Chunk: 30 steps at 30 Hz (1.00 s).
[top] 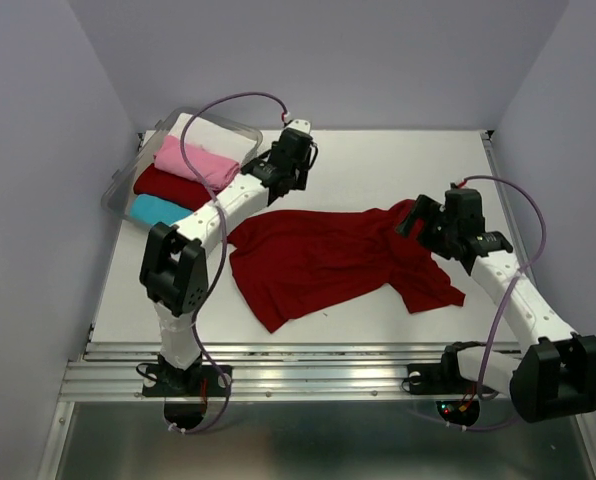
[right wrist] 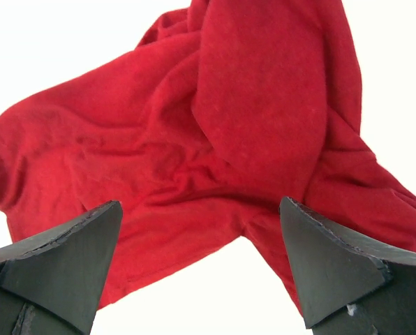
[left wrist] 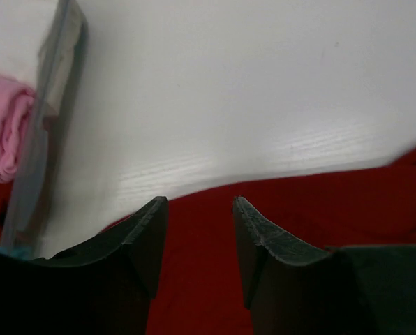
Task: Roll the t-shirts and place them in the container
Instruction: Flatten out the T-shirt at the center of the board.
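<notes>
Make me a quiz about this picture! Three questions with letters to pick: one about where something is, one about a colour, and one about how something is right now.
1. Where on the table is the clear plastic bin?
A) far left corner
B) near right corner
C) the middle

2. What colour is the t-shirt spread on the table?
A) cyan
B) white
C) dark red

3. How is the right end effector?
A) shut on the t-shirt
B) open, holding nothing
C) shut and empty

Answers:
1 A: the top view shows the bin at the far left corner.
2 C: the spread cloth looks dark red in every view.
3 B: its jaws stand wide apart above the t-shirt, with nothing between them.
</notes>
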Motion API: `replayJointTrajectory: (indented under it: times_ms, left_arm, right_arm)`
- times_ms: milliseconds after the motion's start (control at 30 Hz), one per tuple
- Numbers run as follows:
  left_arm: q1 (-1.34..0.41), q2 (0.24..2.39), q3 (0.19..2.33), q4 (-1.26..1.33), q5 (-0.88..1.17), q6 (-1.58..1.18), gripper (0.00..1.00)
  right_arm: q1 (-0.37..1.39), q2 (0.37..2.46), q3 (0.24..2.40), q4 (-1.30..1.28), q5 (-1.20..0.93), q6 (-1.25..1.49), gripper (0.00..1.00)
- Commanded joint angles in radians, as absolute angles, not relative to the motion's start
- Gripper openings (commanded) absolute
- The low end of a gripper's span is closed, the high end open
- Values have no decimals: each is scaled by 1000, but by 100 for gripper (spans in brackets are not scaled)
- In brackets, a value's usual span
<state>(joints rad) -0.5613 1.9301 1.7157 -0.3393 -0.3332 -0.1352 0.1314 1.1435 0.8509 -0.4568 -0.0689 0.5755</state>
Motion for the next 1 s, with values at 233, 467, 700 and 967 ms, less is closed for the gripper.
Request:
replayJointTrajectory:
  times_ms: [233, 467, 700, 967]
  left_arm:
    - [-615, 1635, 1185, -387, -295, -492, 49]
    - [-617, 1732, 1091, -327, -305, -540, 49]
    - [-612, 1920, 1268, -311, -321, -453, 49]
    - [-528, 2216, 1731, -399, -316, -316, 49]
  right_arm:
    - [126, 1312, 929, -404, -216, 485, 100]
    - [126, 1580, 1055, -321, -140, 508, 100]
    - [107, 1724, 1126, -322, 27, 555, 100]
    - [98, 1822, 1169, -314, 90, 609, 100]
